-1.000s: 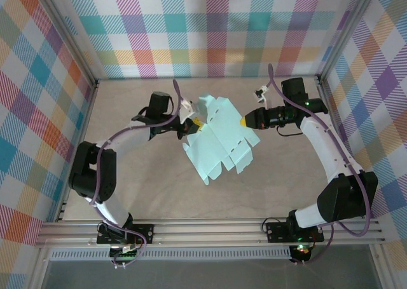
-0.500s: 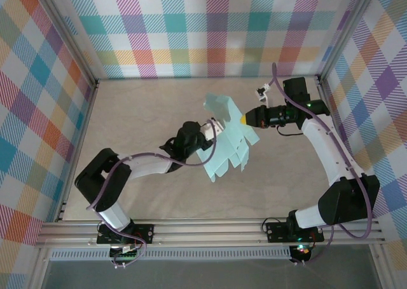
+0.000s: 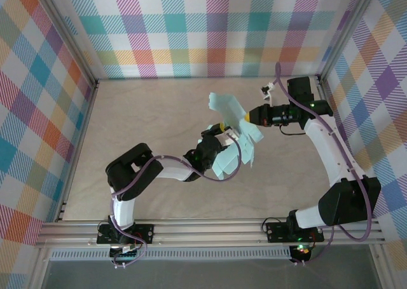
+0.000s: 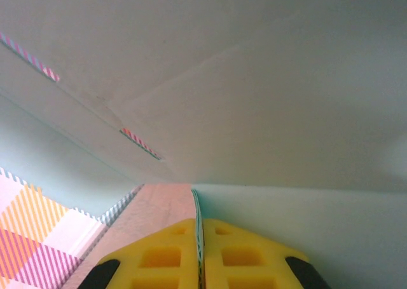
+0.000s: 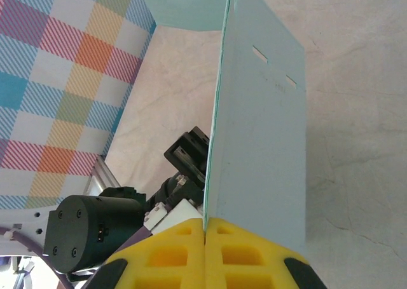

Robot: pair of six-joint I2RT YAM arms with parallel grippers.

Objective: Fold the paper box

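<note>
The paper box (image 3: 233,135) is a pale mint-blue die-cut sheet held in the air between both arms, bent along a crease with one flap raised at the back. My left gripper (image 3: 220,127) pinches its near-left edge; in the left wrist view the yellow pads (image 4: 166,257) are shut on the thin card edge, and the paper box (image 4: 254,79) spreads overhead. My right gripper (image 3: 245,119) is shut on the sheet's right edge. In the right wrist view the paper box (image 5: 261,130) stands edge-on from the right gripper (image 5: 205,228), two slots showing near its top.
The beige tabletop (image 3: 140,117) lies under the sheet, walled by plaid panels (image 3: 210,28) at the back and sides. The aluminium rail (image 3: 210,232) with both arm bases runs along the near edge. The left arm (image 5: 102,225) shows beyond the sheet in the right wrist view.
My left gripper has swept from the sheet's left side rightward, toward the right gripper. The sheet has bunched and folded up narrower. The right gripper has barely moved.
</note>
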